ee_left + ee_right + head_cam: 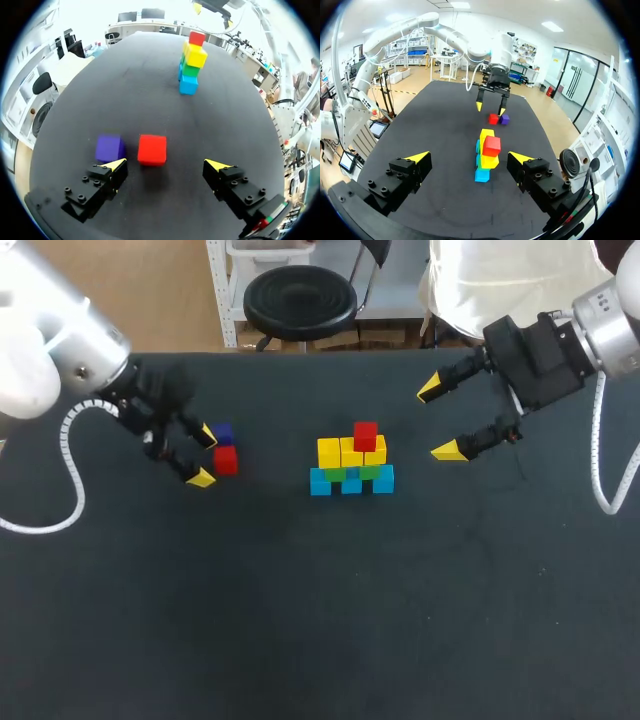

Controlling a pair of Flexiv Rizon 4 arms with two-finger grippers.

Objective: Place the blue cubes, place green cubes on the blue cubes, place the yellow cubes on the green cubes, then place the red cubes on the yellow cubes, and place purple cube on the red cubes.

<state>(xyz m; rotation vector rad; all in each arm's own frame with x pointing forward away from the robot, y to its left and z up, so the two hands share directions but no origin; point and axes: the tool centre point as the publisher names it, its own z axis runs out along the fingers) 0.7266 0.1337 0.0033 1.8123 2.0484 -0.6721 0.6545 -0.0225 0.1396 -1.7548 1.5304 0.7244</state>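
Cube stack (352,462) stands mid-tabletop (300,620). Blue cubes (351,483) form the base, green cubes (370,471) sit on them, yellow cubes (329,452) come next, and one red cube (366,435) is on top.

Loose red cube (226,460) lies flat on the tabletop, well apart from the stack on its left side. Purple cube (222,433) is also left of the stack, just beside the loose red cube and slightly further back.

Left claw (204,455) is left of the stack, fingers apart, gripping nothing. In the left wrist view the loose red cube sits just ahead of the gap, touching neither finger, and the purple cube is just ahead of one fingertip.

Right claw (440,420) is near the stack on its right side, fingers wide apart and empty. In the right wrist view the stack lies ahead of the gap.
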